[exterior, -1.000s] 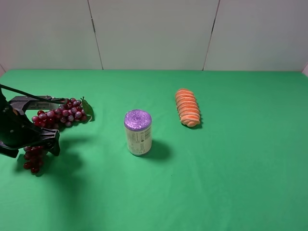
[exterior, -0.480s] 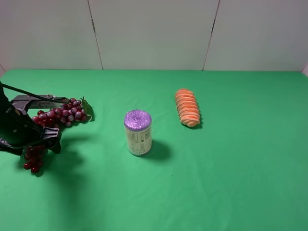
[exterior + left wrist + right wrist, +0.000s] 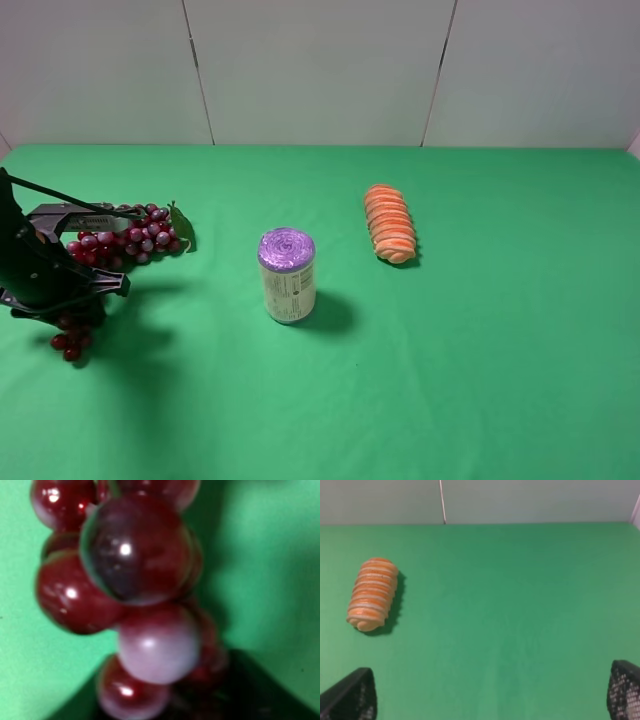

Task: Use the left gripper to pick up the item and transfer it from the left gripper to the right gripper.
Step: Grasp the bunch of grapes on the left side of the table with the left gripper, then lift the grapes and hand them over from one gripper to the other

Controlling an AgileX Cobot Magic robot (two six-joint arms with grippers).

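Observation:
The item (image 3: 130, 235), a curved bunch of dark red and purple grapes with a green leaf (image 3: 181, 225), lies at the table's left edge. My left gripper (image 3: 122, 250) straddles the bend of the bunch, its thin black bars pressed in on the grapes. Glossy grapes (image 3: 135, 555) fill the left wrist view, blurred and very near. The bunch's lower tail (image 3: 68, 345) rests on the cloth below the claw. My right gripper (image 3: 490, 697) is outside the exterior high view; in the right wrist view its fingertips (image 3: 350, 697) stand far apart over bare cloth, holding nothing.
A purple-topped white can (image 3: 287, 275) stands upright near the table's middle. An orange ridged bread-like piece (image 3: 389, 223) (image 3: 371, 594) lies right of centre toward the back. A white panelled wall (image 3: 320, 70) bounds the far edge of the green cloth (image 3: 480, 350).
My left gripper's bars have drawn together onto the grape bunch, and the claw has stayed in place. The bunch's lower tail has nudged a little. The can and bread stayed put.

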